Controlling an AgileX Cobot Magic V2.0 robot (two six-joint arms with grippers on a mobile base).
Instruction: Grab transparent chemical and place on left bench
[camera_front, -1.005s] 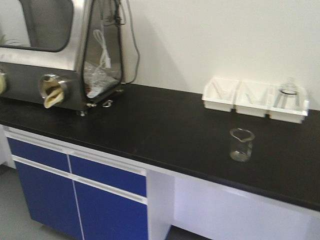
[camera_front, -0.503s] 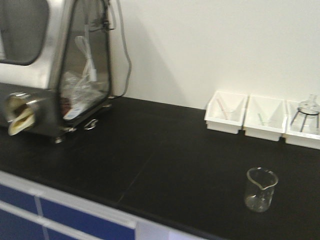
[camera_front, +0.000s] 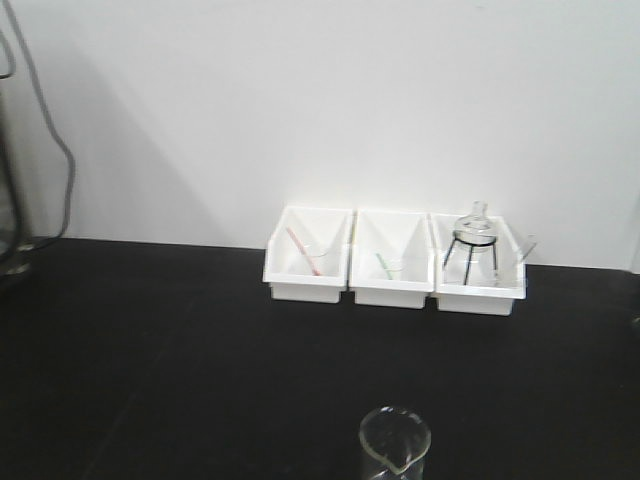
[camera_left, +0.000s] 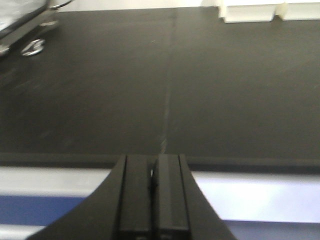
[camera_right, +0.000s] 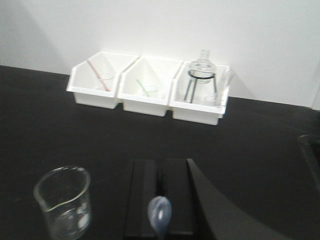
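Gripping the transparent chemical (camera_right: 159, 212), the right gripper (camera_right: 161, 167) is clamped on its stem, with the pale bulb showing nearest the camera. The left gripper (camera_left: 152, 165) is pressed together on nothing, near the bench edge. A glass beaker (camera_right: 62, 202) stands just left of the right gripper. Farther back on the left bench (camera_right: 260, 145), three white bins (camera_right: 147, 97) sit against the wall.

A laboratory, shown by the black benchtop (camera_front: 150, 340), glass beaker (camera_right: 62, 202) and round flask (camera_front: 476, 224).
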